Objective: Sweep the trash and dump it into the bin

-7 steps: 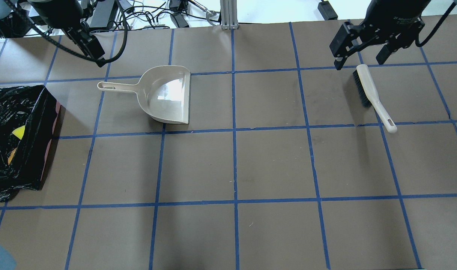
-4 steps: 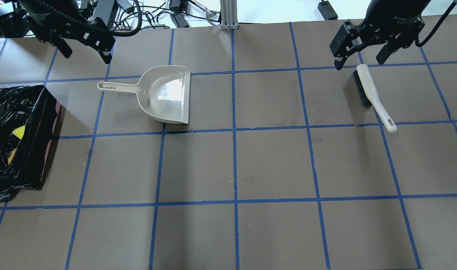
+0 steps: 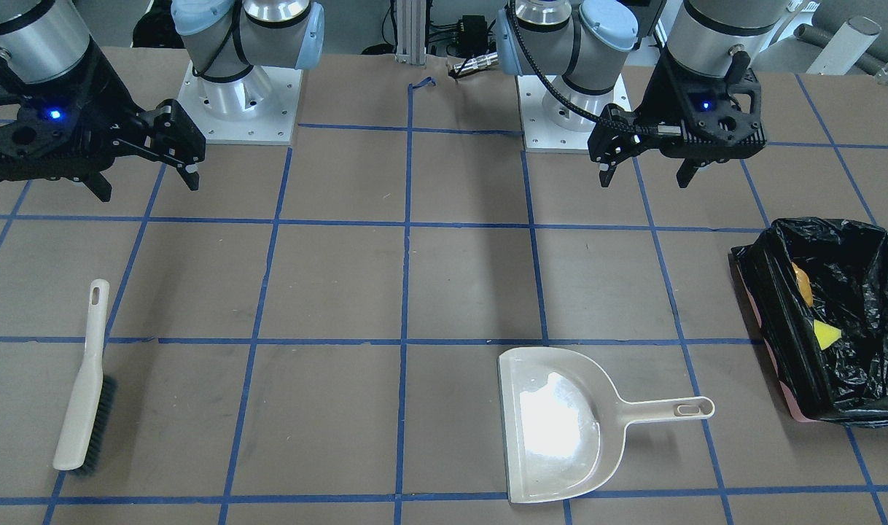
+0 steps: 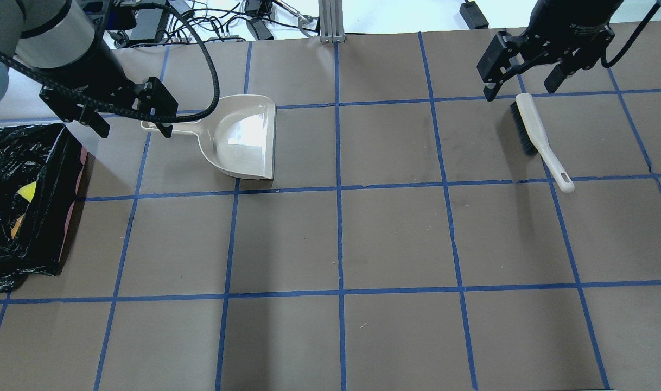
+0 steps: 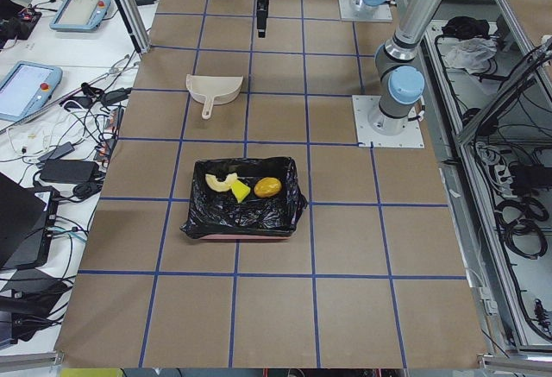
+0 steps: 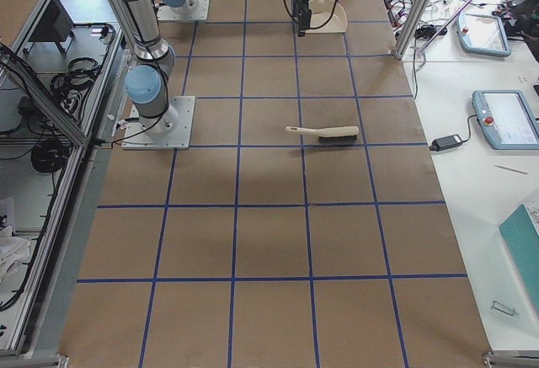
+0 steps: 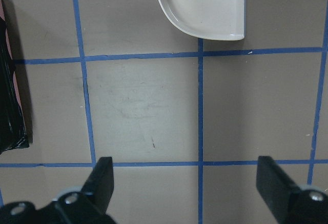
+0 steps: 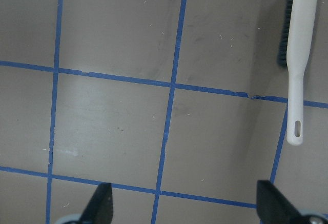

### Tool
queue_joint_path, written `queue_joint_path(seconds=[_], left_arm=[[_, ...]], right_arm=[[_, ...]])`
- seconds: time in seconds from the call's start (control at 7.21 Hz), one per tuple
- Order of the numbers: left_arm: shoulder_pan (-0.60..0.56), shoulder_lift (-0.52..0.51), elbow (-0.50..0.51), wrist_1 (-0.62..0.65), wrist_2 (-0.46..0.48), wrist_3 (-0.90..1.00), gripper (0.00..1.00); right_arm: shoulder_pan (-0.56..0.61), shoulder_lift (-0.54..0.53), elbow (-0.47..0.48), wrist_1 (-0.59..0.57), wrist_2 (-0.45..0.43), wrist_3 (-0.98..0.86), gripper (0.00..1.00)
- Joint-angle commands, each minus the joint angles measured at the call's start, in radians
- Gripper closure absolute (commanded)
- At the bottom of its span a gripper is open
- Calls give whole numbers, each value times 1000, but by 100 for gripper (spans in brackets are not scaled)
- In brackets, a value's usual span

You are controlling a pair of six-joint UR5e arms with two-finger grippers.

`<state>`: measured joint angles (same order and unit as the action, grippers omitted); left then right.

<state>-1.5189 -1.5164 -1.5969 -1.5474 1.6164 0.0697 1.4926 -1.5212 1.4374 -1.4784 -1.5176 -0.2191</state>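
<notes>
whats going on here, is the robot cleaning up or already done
A sweeping job, and it looks finished. The lump, the peel and the sponge all lie in the bin. The dustpan sits empty on the table and the brush lies far from it; neither is held. Both are open and empty: the left tool hangs near the dustpan's handle, the right tool near the brush head.

Four fixed, two wrist views; shared table (image 4: 395,239)
</notes>
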Motion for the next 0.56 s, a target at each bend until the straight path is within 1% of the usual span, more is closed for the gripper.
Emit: queue_joint_path(seconds=[0.0,0.42], left_arm=[[0,-5,17,1,8,-14,0],[3,-7,12,-5,7,-16,0]], right_arm=[[0,1,0,1,1,1,0],[0,1,0,1,1,1,0]])
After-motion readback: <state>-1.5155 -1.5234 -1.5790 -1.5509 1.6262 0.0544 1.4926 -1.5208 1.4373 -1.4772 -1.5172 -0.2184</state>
